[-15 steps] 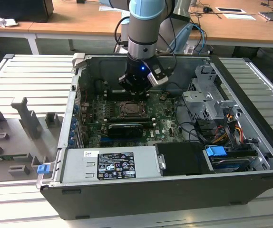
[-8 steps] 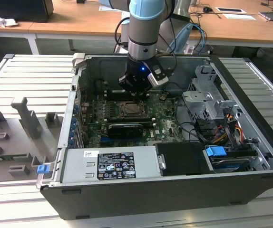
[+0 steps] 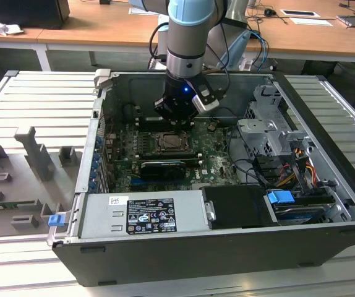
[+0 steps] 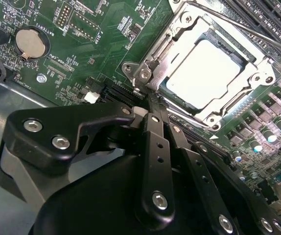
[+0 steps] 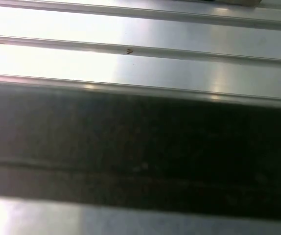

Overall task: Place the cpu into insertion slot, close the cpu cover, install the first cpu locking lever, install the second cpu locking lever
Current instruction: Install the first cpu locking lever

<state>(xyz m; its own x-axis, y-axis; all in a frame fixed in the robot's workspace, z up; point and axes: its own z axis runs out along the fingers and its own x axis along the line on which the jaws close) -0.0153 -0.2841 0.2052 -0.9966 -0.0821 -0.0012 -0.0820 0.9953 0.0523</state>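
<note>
Gleaming pale grey, the cpu (image 4: 205,73) sits framed by the cpu cover (image 4: 179,49) — silvery, closed.

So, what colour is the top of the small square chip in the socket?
Pale grey, almost white, best seen in the second wrist view: the small flat square chip.

My pincer (image 4: 148,100) hangs in the open-topped computer case (image 3: 227,247), just beside the insertion slot (image 4: 209,73). The drive cage (image 3: 270,133) and cables (image 3: 252,167) crowd the exterior view's right; memory slots (image 4: 263,19) flank the socket.
</note>
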